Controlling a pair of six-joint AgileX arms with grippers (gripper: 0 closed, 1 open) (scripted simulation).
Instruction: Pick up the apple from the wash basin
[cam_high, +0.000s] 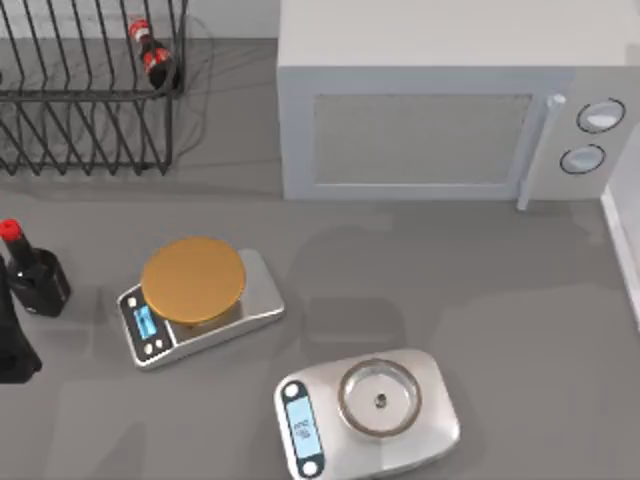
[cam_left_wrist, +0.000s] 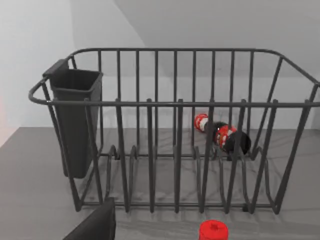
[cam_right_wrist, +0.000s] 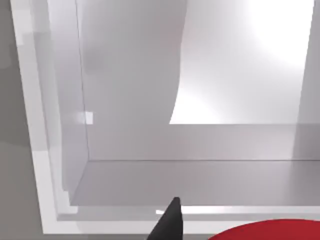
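Smooth, firm, likely slick and light, the apple (cam_right_wrist: 265, 231) shows just beside your right gripper (cam_right_wrist: 170, 222), with the white wash basin (cam_right_wrist: 130, 100) beyond, at the table's 3 o'clock edge. Take it across its widest girth. You cannot tell whether that claw is apart or clamped. Your left arm (cam_high: 12, 340) idles at 9 o'clock.

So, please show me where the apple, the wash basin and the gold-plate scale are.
apple (cam_right_wrist: 270, 231): right wrist view, its red top surface.
wash basin (cam_right_wrist: 40, 150): right wrist view, its white rim.
gold-plate scale (cam_high: 193, 281): top view, centre of its plate.
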